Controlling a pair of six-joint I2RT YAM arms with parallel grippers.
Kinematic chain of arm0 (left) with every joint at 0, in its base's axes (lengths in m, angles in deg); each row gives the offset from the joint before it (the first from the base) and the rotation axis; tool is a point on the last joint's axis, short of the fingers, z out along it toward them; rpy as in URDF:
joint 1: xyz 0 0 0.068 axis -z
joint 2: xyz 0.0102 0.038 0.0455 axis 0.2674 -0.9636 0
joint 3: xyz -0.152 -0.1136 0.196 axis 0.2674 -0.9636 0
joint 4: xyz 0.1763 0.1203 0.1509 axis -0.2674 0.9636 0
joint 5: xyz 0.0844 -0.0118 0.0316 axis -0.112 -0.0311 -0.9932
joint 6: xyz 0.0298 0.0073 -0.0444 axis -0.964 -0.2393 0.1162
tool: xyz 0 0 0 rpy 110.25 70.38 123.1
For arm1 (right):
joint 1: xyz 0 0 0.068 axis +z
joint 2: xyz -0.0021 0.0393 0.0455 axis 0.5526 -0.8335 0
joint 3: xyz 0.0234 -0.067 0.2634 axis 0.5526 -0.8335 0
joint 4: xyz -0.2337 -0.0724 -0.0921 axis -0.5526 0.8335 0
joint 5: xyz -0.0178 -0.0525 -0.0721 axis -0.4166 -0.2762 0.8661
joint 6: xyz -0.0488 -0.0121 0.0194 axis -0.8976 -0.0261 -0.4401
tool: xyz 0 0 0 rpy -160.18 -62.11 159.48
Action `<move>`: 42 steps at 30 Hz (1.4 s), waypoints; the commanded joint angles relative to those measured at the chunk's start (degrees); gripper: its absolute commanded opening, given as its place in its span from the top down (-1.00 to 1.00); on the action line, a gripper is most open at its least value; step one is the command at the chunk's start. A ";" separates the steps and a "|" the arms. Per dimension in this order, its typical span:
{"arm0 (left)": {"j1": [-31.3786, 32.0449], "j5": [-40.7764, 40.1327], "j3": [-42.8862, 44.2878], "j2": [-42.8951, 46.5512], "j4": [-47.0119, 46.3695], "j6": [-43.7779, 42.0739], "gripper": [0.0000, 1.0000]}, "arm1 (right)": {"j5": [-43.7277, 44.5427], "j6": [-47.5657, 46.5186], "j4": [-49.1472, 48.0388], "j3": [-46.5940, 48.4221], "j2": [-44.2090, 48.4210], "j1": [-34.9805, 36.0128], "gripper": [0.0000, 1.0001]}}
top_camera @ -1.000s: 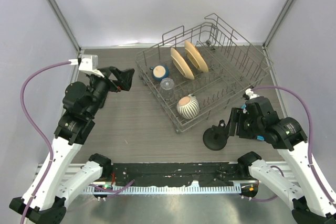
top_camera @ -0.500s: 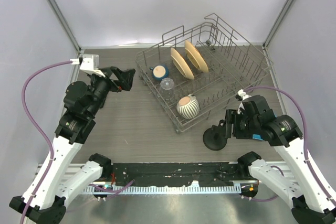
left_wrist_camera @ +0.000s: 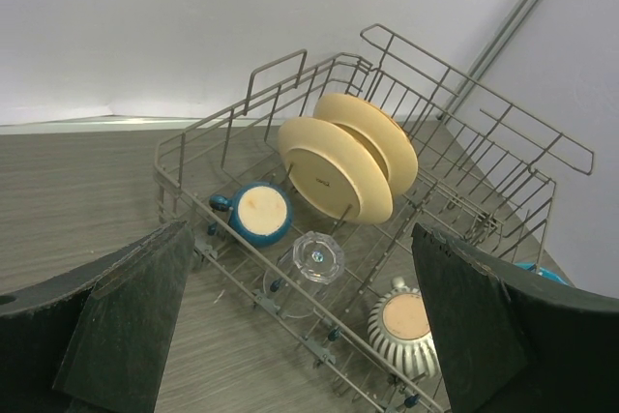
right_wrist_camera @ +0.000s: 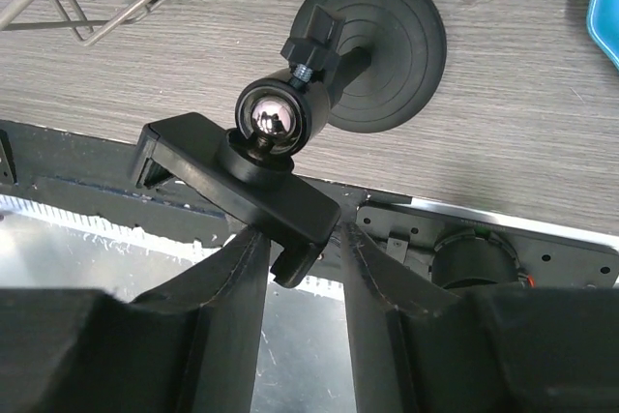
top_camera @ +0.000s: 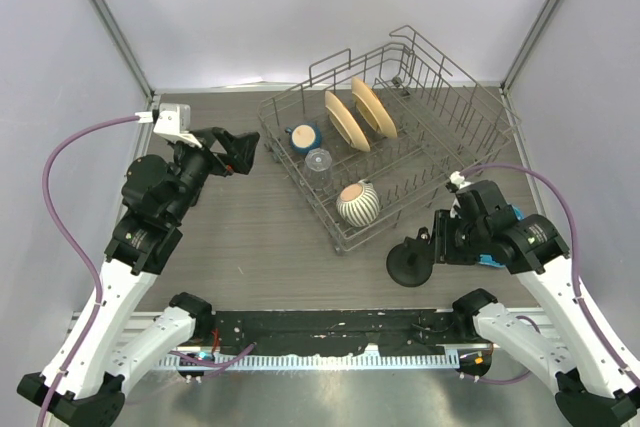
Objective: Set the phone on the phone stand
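Note:
The phone stand (top_camera: pixel 408 265) is all black with a round disc base; it stands on the table near the front, right of centre. In the right wrist view its disc base (right_wrist_camera: pixel 382 45), a ball joint and a flat clamp holder (right_wrist_camera: pixel 237 181) show. My right gripper (top_camera: pixel 428 239) is right beside the stand. Its jaws (right_wrist_camera: pixel 302 239) are drawn close around the end of the holder. My left gripper (top_camera: pixel 240 152) hangs open and empty above the table left of the rack; the left wrist view (left_wrist_camera: pixel 300 268) shows its jaws wide apart. The phone is not in view.
A wire dish rack (top_camera: pixel 400 147) fills the middle and back right, with two cream plates (top_camera: pixel 350 117), a blue mug (top_camera: pixel 303 136), a clear glass (top_camera: pixel 319 160) and a striped bowl (top_camera: pixel 355 203). A blue plate (top_camera: pixel 497 259) lies partly under my right arm.
My right arm has shifted slightly left and forward toward the stand. The stand's base and my left arm have stayed where they were.

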 commanded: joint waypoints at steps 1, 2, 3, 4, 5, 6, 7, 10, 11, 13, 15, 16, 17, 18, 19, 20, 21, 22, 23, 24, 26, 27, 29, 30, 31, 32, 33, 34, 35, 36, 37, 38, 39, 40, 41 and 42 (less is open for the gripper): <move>0.53 -0.18 0.95 0.39 -0.75 -0.54 -0.99 | 1.04 0.30 -1.64 0.27 -0.38 0.08 0.24; 0.45 -0.18 0.95 0.48 -0.75 -0.54 -1.00 | 1.13 0.39 -1.81 0.18 -0.03 -0.01 0.37; 0.62 -0.26 0.95 0.57 -0.84 -0.63 -1.00 | 1.13 0.39 -1.73 0.01 0.06 0.08 0.47; 0.62 -0.44 0.87 0.57 -0.84 -0.71 -0.99 | 1.04 0.13 -1.90 -0.08 0.15 0.08 0.58; 0.62 -0.61 0.87 0.57 -0.84 -0.89 -1.00 | 0.69 -0.05 -1.90 0.18 0.24 0.08 0.76; 0.62 -0.88 0.87 0.57 -0.75 -0.89 -1.00 | 0.60 -0.22 -1.99 0.53 0.24 0.08 0.84; 0.71 -0.88 0.95 0.48 -0.66 -0.89 -1.00 | 0.43 -0.83 -1.90 0.71 0.15 0.08 0.95; 0.71 -0.62 0.87 0.30 -0.75 -0.80 -1.00 | -1.06 -1.45 -1.81 1.59 0.68 0.08 0.98; 0.71 -0.70 0.87 0.39 -0.75 -0.80 -1.00 | -1.33 -1.89 -1.82 1.85 0.85 0.08 0.99; 0.71 -0.79 0.95 0.22 -0.75 -0.80 -0.99 | -1.51 -2.16 -1.29 3.08 1.56 -0.01 0.99; 0.88 -0.53 0.87 0.30 -0.84 -0.72 -1.00 | -2.47 -3.12 -1.20 4.04 2.00 -0.01 0.99; 0.89 -0.53 0.87 0.30 -0.84 -0.72 -1.00 | -3.08 -3.65 -1.03 4.48 2.17 0.08 0.98; 0.89 -0.70 0.78 0.30 -0.84 -0.72 -1.00 | -4.22 -4.00 -1.20 4.75 2.17 0.08 0.99; 0.89 -0.96 0.69 0.39 -1.01 -0.80 -0.99 | -6.67 -4.96 -1.37 4.84 2.09 0.08 0.99; 0.89 -1.31 0.78 0.30 -0.93 -0.80 -0.99 | -7.91 -5.49 -1.99 4.84 1.82 0.08 0.98; 0.89 -1.49 0.69 0.13 -0.75 -0.80 -0.99 | -9.06 -5.93 -2.34 4.84 1.47 0.08 0.99; 0.89 -1.58 0.78 0.13 -0.75 -0.80 -1.00 | -10.11 -6.81 -2.78 4.75 1.12 0.08 0.99; 0.89 -1.58 0.60 0.04 -0.75 -0.89 -0.99 | -12.30 -7.16 -4.09 4.67 0.86 -0.01 0.99; 0.97 -1.67 0.60 0.13 -0.92 -0.72 -0.99 | -12.84 -7.17 -4.97 4.66 0.59 0.08 0.99; 0.89 -2.28 0.43 -0.05 -1.01 -0.80 -1.00 | -13.54 -7.17 -6.02 4.84 0.50 0.08 0.98; 0.89 -3.25 0.60 0.22 -0.58 -0.80 -0.99 | -16.79 -6.64 -9.71 4.75 0.15 0.08 0.99; 0.89 -4.12 0.69 0.39 -0.57 -0.80 -0.98 | -18.11 -6.38 -12.16 3.88 -0.11 0.17 0.98; 0.89 -7.46 0.25 1.26 -0.49 -0.89 -0.98 | -20.83 -5.50 -14.46 2.91 -0.81 0.43 0.99; 0.89 -8.77 0.08 1.62 -0.49 -0.98 -0.98 | -21.11 -5.15 -16.82 2.39 -1.16 1.22 0.98; 0.89 -11.57 -0.19 1.97 -0.49 -0.98 -0.97 | -21.63 -4.54 -17.98 2.47 -1.51 1.75 0.99; 0.89 -12.73 -0.36 2.41 -0.49 -1.07 -0.97 | -22.51 -4.01 -19.03 2.47 -1.95 2.45 0.99; 0.97 -13.79 -0.45 3.02 -0.57 -1.07 -0.97 | -23.04 -3.65 -21.04 2.64 -2.83 4.54 0.99; 0.97 -14.76 -0.89 3.38 -0.49 -0.98 -0.97 | -23.22 -3.22 -21.85 2.64 -3.36 5.78 0.99; 0.89 -15.72 -1.07 3.64 -0.83 -1.07 -0.96 | -22.96 -2.25 -22.64 2.56 -3.80 7.45 0.99; 0.89 -16.08 -1.33 4.17 -1.19 -1.07 -0.96 | -22.43 -1.90 -24.12 2.12 -4.93 8.94 0.99; 0.89 -16.34 -1.77 4.17 -1.54 -1.15 -0.96 | -21.90 -1.37 -24.92 1.94 -5.64 12.87 0.99; 0.89 -17.04 -1.68 4.35 -1.45 -1.33 -0.96 | -20.77 -0.67 -25.71 1.85 -6.34 14.91 0.98; 0.89 -17.22 -1.60 4.43 -1.45 -1.33 -0.96 | -17.62 0.12 -27.72 1.94 -7.83 17.02 0.99; 0.89 -17.40 -1.42 4.52 -1.02 -1.33 -0.96 | -15.68 0.74 -29.31 2.03 -8.28 21.31 0.98; 0.89 -17.75 -1.33 4.61 -0.93 -1.50 -0.95 | -14.88 1.53 -31.67 1.85 -8.81 22.66 0.98; 0.89 -17.93 -1.42 4.70 -0.93 -1.59 -0.95 | -14.69 3.27 -36.31 1.85 -9.33 24.06 0.99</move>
